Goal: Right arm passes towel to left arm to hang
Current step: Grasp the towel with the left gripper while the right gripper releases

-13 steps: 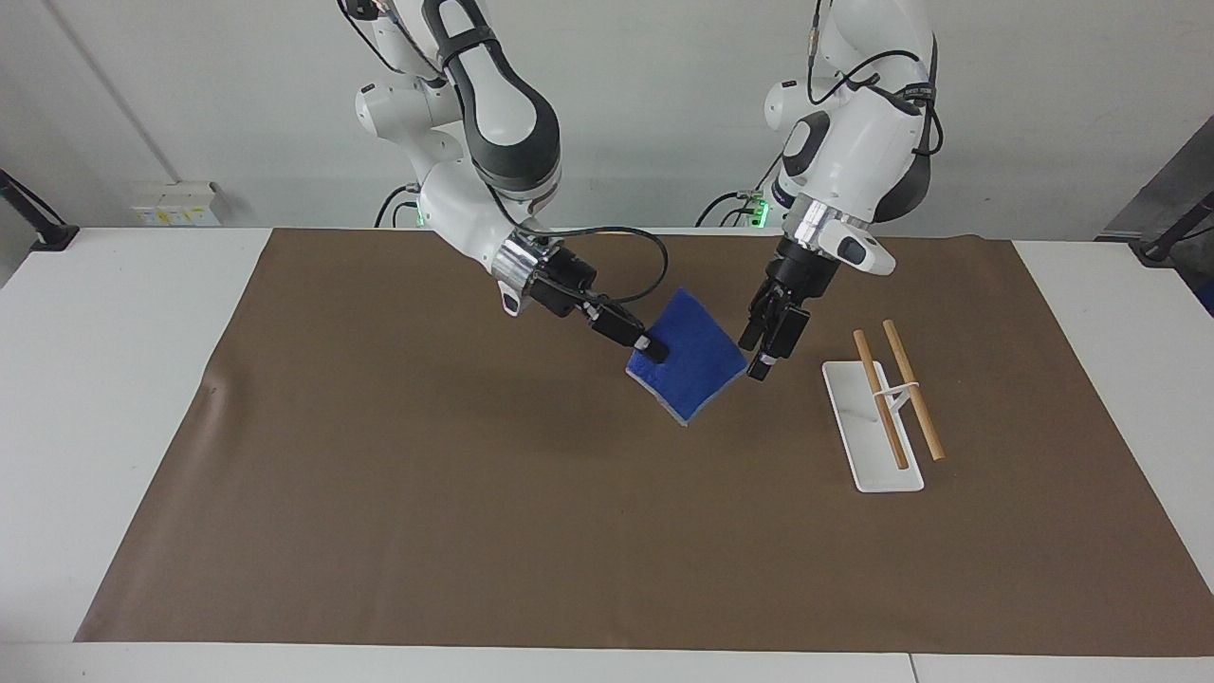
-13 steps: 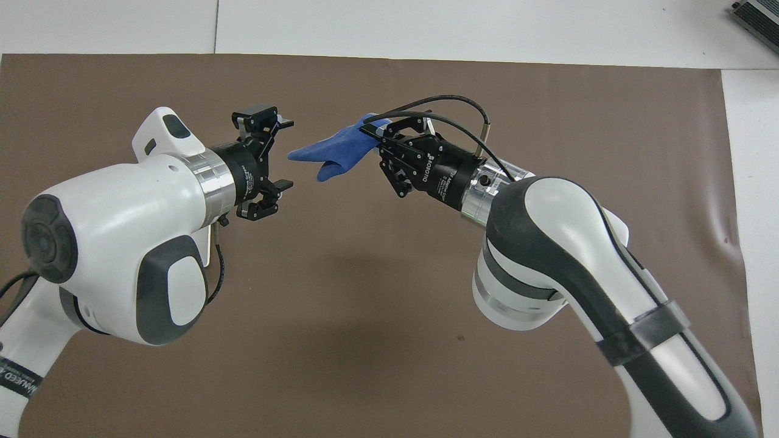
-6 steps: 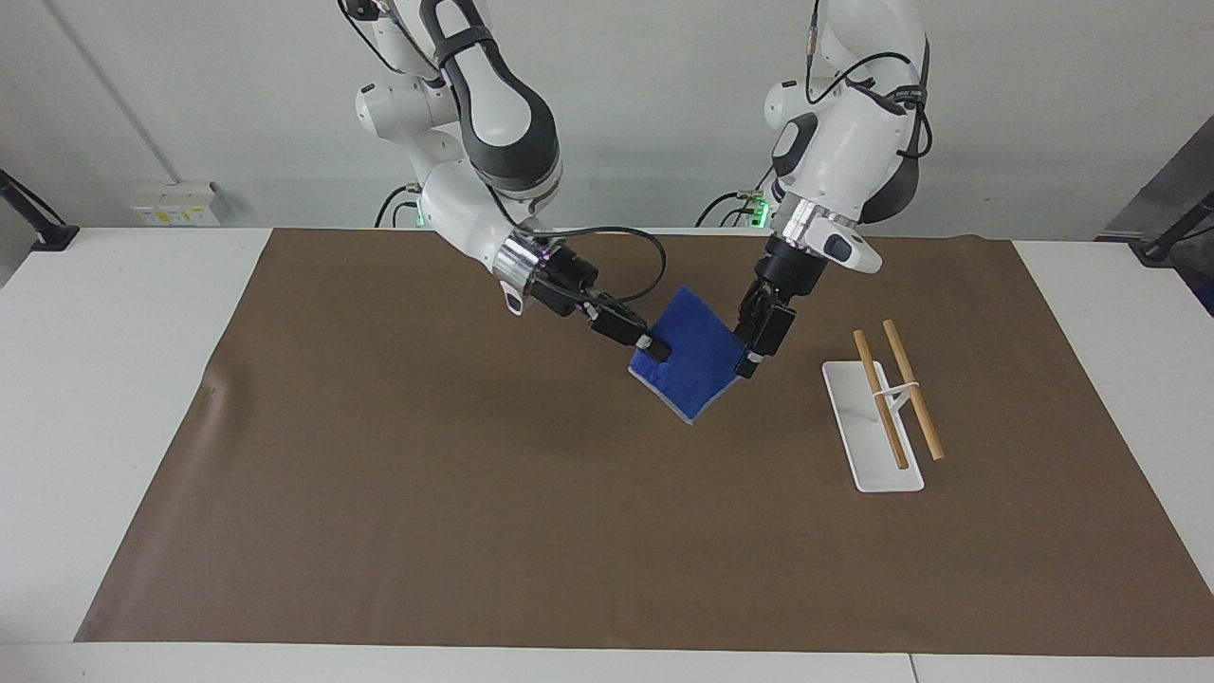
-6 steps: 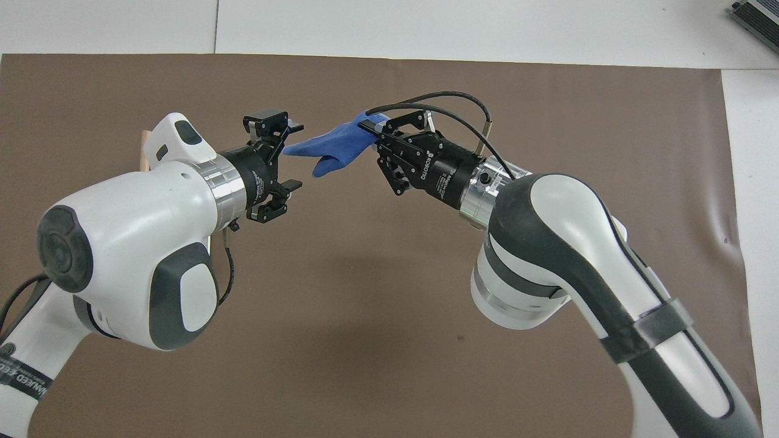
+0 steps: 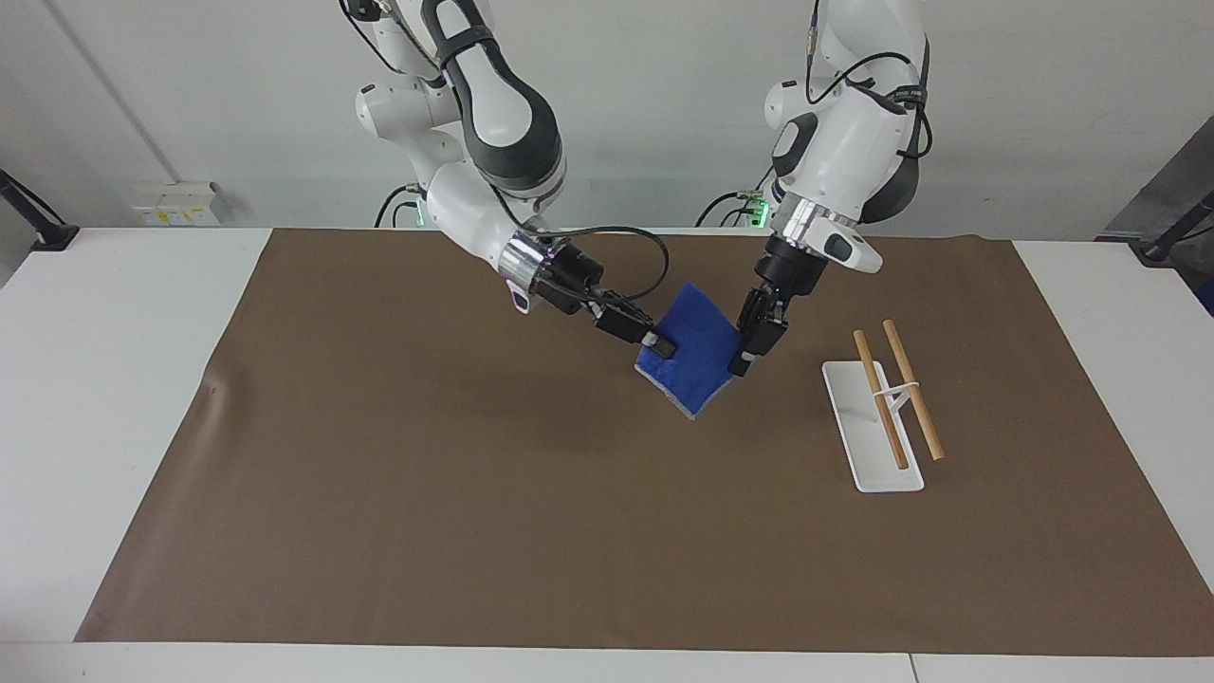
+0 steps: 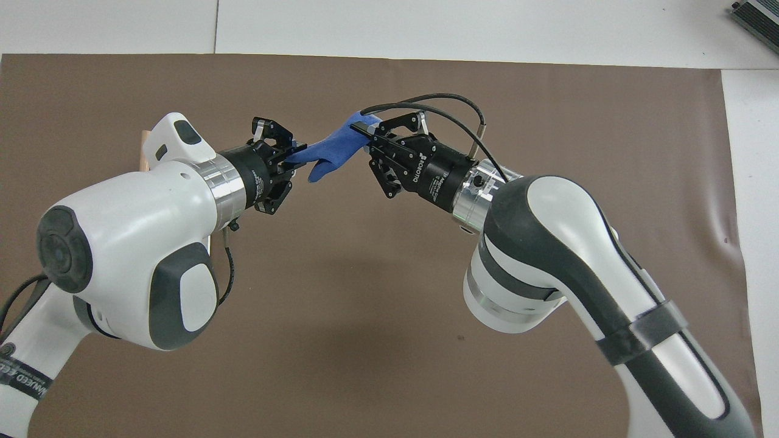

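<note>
The blue towel (image 5: 697,346) hangs in the air over the brown mat, stretched between both grippers. My right gripper (image 5: 659,346), on the arm with the looping cable, is shut on the towel's corner toward the right arm's end. My left gripper (image 5: 738,359) is closing on the corner at the other end. In the overhead view the towel (image 6: 331,152) spans from the right gripper (image 6: 365,131) to the left gripper (image 6: 295,161). The rack (image 5: 873,436), a white base with two wooden bars, stands toward the left arm's end.
The brown mat (image 5: 427,474) covers most of the white table. In the overhead view the left arm hides the rack except a sliver of wooden bar (image 6: 145,152).
The left gripper moved in onto the towel's free corner and its fingers partly closed from wide open. The right gripper kept its hold and shifted slightly toward the left arm's end.
</note>
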You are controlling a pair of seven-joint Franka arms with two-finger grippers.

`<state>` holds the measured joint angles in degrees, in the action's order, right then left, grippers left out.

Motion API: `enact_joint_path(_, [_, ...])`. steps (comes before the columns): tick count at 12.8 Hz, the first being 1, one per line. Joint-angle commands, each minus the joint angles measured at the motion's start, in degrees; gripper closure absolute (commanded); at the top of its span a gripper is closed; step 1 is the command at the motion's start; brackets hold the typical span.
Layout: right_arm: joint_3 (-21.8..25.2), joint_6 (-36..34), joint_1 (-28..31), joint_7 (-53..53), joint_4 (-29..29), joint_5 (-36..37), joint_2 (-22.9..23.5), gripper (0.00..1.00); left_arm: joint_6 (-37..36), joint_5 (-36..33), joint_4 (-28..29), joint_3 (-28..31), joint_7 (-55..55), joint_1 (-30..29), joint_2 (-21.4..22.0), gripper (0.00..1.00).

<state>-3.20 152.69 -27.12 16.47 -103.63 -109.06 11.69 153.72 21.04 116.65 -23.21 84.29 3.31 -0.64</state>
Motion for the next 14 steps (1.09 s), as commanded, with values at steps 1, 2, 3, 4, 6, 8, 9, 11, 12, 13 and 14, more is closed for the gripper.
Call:
enact_joint_path(1, [-0.5,1.2,0.0,0.0,1.3,-1.9,0.8,1.0,1.6,0.9,0.9,0.2,-0.8,-0.1,0.2,1.0])
enact_joint_path(2, [-0.4,1.4,0.0,0.0,1.3,-1.9,0.8,1.0,2.2,0.9,0.8,0.2,-1.2,-0.5,0.1,1.0])
enact_joint_path(3, [-0.5,2.4,0.1,0.0,1.3,-1.5,0.8,1.0,3.1,0.9,0.8,0.3,-3.1,-0.5,-0.4,1.0])
enact_joint_path(4, [-0.4,2.7,0.1,0.0,1.3,-1.4,0.8,1.0,3.3,0.9,0.7,0.4,-4.6,-0.6,-0.5,1.0])
enact_joint_path(6, [-0.4,3.1,0.3,-0.5,1.2,-1.2,0.9,0.86,3.3,0.9,0.7,0.8,-5.4,-1.4,-0.5,1.0])
enact_joint_path(8, [-0.4,6.6,0.6,-4.4,0.9,0.3,1.2,0.0,3.3,0.9,0.7,1.1,-6.7,-1.8,-0.6,1.0])
enact_joint_path(9, [-0.4,7.8,0.7,-7.1,0.5,2.8,1.4,0.0,3.3,0.9,0.7,1.5,-7.9,-2.2,-0.6,1.0])
enact_joint_path(11, [-0.3,9.8,1.2,-10.4,-0.8,11.5,1.8,0.0,2.8,0.9,1.2,2.4,-9.1,-2.7,-0.6,1.0])
enact_joint_path(12, [-0.2,10.7,1.3,-12.3,-1.7,17.4,2.2,0.0,2.5,0.9,1.6,2.9,-10.1,-2.9,-0.6,1.0])
enact_joint_path(13, [-0.1,11.2,1.6,-13.9,-3.0,22.8,2.2,0.0,2.5,1.0,2.3,3.4,-11.4,-3.0,-0.6,1.0])
enact_joint_path(14, [-0.1,11.3,2.6,-15.9,-4.4,28.0,2.0,0.0,2.5,1.0,3.2,4.0,-13.2,-3.8,-0.6,1.0])
